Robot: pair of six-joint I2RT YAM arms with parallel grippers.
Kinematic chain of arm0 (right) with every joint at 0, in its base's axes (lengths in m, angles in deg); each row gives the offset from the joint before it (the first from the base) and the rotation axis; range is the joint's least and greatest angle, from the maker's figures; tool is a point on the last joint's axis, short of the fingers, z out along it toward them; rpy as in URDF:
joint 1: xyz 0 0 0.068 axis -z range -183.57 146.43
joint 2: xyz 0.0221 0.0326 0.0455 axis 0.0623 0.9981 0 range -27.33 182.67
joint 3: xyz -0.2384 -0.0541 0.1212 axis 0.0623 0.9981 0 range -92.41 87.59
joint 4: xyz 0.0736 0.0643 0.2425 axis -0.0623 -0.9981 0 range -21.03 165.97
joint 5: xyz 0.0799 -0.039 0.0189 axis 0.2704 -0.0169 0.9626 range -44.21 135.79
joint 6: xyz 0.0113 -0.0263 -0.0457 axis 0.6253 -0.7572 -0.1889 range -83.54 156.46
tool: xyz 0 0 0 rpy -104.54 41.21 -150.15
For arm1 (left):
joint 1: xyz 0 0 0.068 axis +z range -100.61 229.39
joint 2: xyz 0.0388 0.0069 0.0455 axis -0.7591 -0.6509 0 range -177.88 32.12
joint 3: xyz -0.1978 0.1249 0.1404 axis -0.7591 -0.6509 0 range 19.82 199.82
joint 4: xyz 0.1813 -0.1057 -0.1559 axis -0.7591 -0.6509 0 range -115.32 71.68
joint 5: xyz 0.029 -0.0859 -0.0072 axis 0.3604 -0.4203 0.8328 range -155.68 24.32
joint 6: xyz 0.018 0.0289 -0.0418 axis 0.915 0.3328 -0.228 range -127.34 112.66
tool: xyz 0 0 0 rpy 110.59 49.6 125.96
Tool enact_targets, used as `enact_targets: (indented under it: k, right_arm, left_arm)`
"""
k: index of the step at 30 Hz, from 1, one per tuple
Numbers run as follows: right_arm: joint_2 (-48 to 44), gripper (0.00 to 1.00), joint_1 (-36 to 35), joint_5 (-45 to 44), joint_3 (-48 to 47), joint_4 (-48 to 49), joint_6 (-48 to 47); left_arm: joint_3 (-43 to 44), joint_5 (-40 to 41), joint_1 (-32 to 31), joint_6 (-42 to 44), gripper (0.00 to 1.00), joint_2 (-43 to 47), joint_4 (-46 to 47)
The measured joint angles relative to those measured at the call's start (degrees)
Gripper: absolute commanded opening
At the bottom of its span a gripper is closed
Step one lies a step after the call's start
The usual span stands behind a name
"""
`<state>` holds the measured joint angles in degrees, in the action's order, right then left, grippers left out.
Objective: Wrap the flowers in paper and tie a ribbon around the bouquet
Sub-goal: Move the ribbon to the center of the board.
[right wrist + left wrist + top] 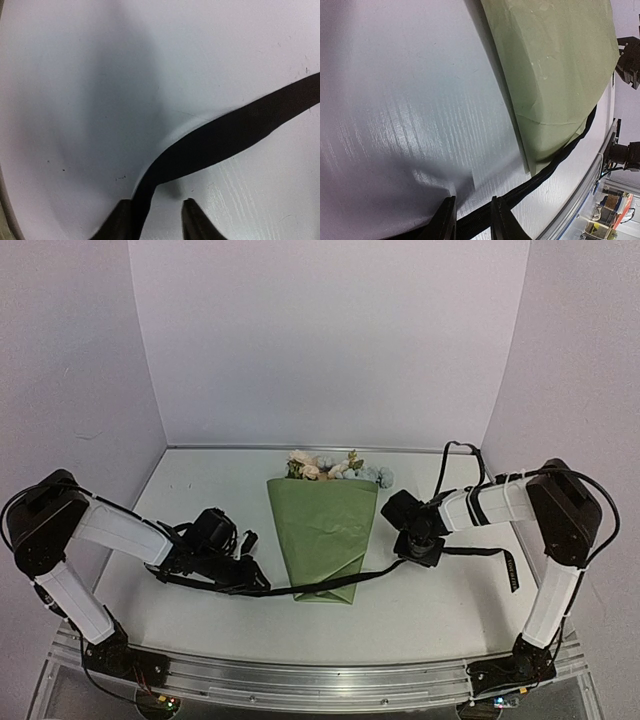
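On table (200, 490) — one bouquet (325, 530) | one ribbon (225, 135) | flowers (320, 466): perhaps six

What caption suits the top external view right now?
Green paper bouquet with the ribbon crossing its narrow end, both tools open around it.

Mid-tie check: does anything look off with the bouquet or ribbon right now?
The ribbon crosses the bouquet at its very tip, not higher up, so it may slip off. It also twists on edge at the right gripper, whose jaws stand apart. Nothing looks torn or spilled.
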<state>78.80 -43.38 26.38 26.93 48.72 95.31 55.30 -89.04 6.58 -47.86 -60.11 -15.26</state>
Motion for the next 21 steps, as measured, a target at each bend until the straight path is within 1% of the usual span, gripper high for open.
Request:
enact_targets:
  k: [2,4,10,13,15,16,17,18,19,20,21]
  right_arm:
    - [0.0,0.05,0.0,-0.26,0.12,0.01,0.04]
    - [-0.6,0.0,0.02,-0.39,1.44,0.78,0.39]
    - [-7.95,0.0,-0.01,-0.41,11.29,0.62,1.4]
    - [-11.25,0.05,-0.02,0.1,15.03,0.65,2.04]
    - [-12.89,0.05,-0.08,0.74,16.73,1.0,2.33]
    - [-13.52,0.08,-0.11,1.07,17.32,1.16,2.36]
    - [-14.27,0.13,-0.2,1.44,18.04,1.36,2.37]
    - [-14.99,0.23,-0.3,1.82,18.73,1.55,2.36]
    - [-15.65,0.32,-0.41,2.14,19.32,1.66,2.5]
    - [-16.45,0.38,-0.53,2.63,20.01,1.76,2.35]
    - [-17.25,0.47,-0.63,3.13,20.62,1.67,1.87]
  left_arm:
    - [-0.39,0.0,0.0,-0.02,0.25,0.37,-0.01]
    - [-0.68,-0.04,0.0,-0.03,0.24,0.6,0.04]
    - [-2.22,-0.29,0.0,-0.44,0.18,1.26,1.09]
    - [-3.22,-0.52,0.0,-1.22,0.15,1.74,1.86]
    - [-3.69,-0.45,0.0,-1.7,0.13,2.02,2.05]
    - [-3.92,-0.46,0.0,-1.89,0.13,2.14,2.14]
    - [-4.11,-0.42,0.0,-2.07,0.13,2.32,2.11]
    - [-4.29,-0.36,0.0,-2.25,0.14,2.51,2.06]
    - [-4.43,-0.24,0.0,-2.53,0.17,2.66,2.05]
    - [-4.5,-0.01,0.0,-2.75,0.21,2.87,1.92]
    - [-4.5,0.24,-0.02,-3.05,0.26,3.13,1.71]
